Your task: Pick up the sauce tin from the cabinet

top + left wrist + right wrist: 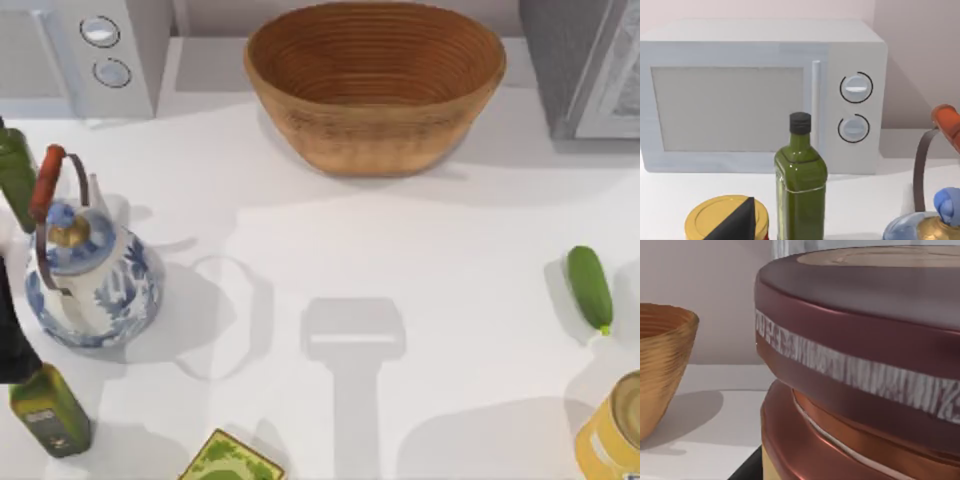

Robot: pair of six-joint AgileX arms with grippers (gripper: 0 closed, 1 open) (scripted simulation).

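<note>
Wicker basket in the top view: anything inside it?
The wicker basket shows only its ribbed inner wall and floor, nothing inside. The table beneath it is bare.

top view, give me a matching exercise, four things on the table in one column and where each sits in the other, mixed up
Things:
1. wicker basket
2. cucumber
3. blue-and-white teapot
4. white appliance with two knobs

Places:
A. back left corner of the table
B. right side, near the edge
C. back middle
D. left side, in front of the appliance

Pairs: 1-C, 2-B, 3-D, 4-A
</note>
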